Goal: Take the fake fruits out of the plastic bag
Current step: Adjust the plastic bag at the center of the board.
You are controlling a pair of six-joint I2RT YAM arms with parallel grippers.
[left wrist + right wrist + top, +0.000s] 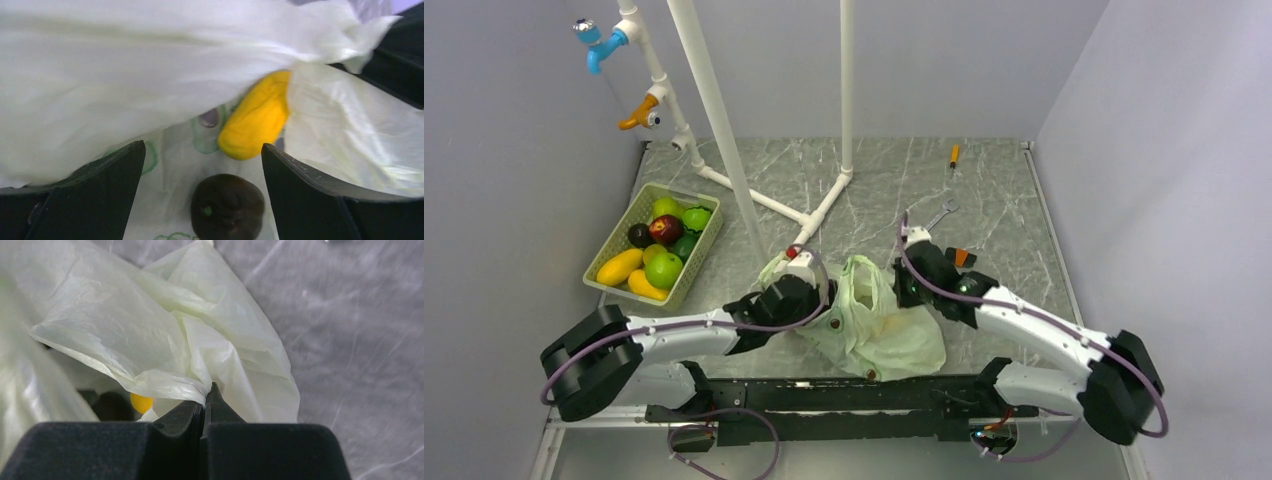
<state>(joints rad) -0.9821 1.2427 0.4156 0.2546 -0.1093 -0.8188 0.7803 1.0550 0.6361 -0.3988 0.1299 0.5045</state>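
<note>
The pale-green plastic bag (879,325) lies crumpled on the table between my arms. My left gripper (202,150) is open inside the bag's mouth, with film draped above it. A dark purple-black fake fruit (227,206) sits on the bag's floor between its fingers, touching neither. A yellow oblong fruit (256,117) lies just beyond, half under the film. My right gripper (206,397) is shut on a fold of the bag's edge (165,382), holding it up. The yellow fruit (140,402) peeks out below that fold. From above, the left gripper (809,285) and right gripper (904,285) flank the bag.
A pale-green slotted basket (614,235) at the left holds several fruits, yellow, green, red and dark. A white pipe frame (724,130) rises behind the bag, its foot (809,225) close to the left gripper. A wrench (941,215) and a screwdriver (954,155) lie at the back right.
</note>
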